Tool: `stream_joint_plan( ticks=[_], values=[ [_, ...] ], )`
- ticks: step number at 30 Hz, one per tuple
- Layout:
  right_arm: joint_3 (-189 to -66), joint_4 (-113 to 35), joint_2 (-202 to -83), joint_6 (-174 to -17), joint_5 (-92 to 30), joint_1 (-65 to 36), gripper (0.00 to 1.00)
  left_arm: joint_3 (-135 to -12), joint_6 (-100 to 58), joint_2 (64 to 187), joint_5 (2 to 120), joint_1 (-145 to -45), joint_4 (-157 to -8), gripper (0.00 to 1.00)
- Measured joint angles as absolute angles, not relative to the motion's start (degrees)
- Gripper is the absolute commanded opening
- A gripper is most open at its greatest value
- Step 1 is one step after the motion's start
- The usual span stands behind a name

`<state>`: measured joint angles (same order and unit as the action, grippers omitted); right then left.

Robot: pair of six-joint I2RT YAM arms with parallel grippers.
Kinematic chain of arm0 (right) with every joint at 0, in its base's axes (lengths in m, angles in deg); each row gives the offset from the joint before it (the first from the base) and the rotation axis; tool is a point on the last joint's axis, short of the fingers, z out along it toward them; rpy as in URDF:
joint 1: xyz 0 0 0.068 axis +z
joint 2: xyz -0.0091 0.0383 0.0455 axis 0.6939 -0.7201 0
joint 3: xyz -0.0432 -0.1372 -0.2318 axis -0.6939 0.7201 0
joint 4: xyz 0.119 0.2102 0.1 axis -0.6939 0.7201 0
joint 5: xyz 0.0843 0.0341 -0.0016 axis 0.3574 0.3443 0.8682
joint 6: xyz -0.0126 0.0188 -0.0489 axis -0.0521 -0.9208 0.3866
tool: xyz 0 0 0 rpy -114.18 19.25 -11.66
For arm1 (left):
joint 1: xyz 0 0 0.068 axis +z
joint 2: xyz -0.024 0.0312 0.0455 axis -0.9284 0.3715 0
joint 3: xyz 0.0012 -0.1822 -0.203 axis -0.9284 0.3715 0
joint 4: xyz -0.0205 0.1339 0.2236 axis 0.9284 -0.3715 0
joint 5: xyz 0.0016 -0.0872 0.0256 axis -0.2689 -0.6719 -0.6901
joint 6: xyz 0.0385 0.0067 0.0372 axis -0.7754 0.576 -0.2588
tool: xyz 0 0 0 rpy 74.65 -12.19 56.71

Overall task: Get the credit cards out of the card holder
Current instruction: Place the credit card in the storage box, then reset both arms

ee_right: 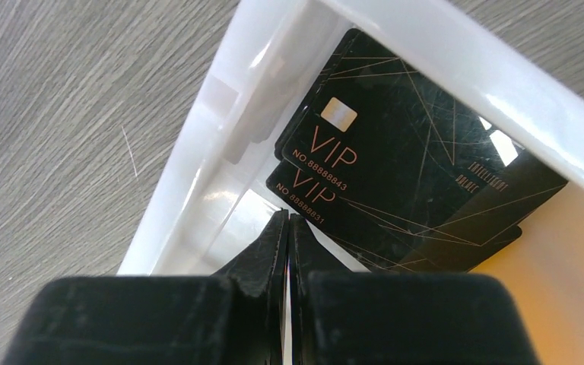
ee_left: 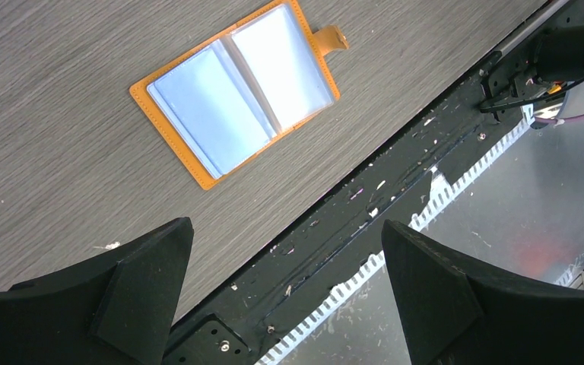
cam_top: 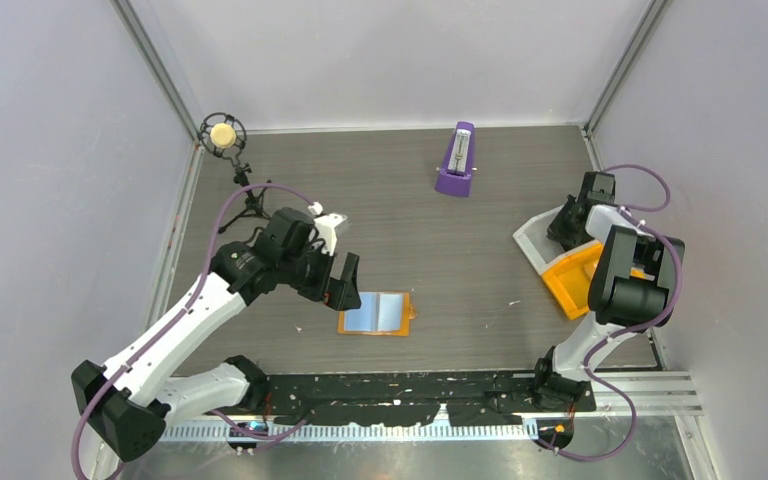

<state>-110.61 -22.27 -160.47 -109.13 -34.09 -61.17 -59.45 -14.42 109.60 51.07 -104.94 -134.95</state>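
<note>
Over the grey wood-grain table (cam_top: 480, 270), the left arm's black two-finger gripper (cam_top: 343, 285) hangs empty, spread as wide as it goes, just left of the small flat orange folding card holder (ee_left: 333, 36). Far to the holder's right, the right gripper (ee_right: 287, 220) is pinched shut on nothing I can see, above a white plastic bin (ee_right: 426, 68) holding at least 2 black VIP cards (ee_right: 395, 160). The holder lies open with no cards showing in its clear pockets, and, unpinned and light, it may well slide or lift when a finger digs in.
</note>
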Motion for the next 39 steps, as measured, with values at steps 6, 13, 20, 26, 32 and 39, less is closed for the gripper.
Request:
stream_joint_plan(
  ticks=[6, 13, 20, 26, 32, 39],
  values=[
    [-110.59, -22.42, -160.58, -109.08, -36.10, -61.00, 0.05, -59.54, -14.42, 110.43, 51.10, -104.94, -135.04, 0.99],
    [-110.59, -22.62, -160.58, -108.58, -39.86, -60.87, 0.05, -59.72, -14.44, 111.06, 51.14, -104.94, -135.21, 0.99],
    [-111.24, -21.94, -160.97, -107.77, -42.33, -60.87, 0.05, -59.78, -14.64, 111.17, 51.53, -104.94, -135.45, 0.99],
    [-112.77, -20.41, -160.69, -106.39, -42.22, -60.10, 0.06, -60.13, -15.20, 111.17, 51.62, -104.94, -135.58, 0.99],
    [-114.00, -14.60, -153.47, -105.37, -39.92, -57.15, 0.13, -60.17, -14.90, 110.32, 51.90, -104.94, -135.34, 0.99],
    [-113.30, -10.12, -137.08, -104.93, -37.17, -49.87, 0.40, -60.33, -13.22, 106.23, 52.58, -104.94, -133.90, 0.99]
  ],
)
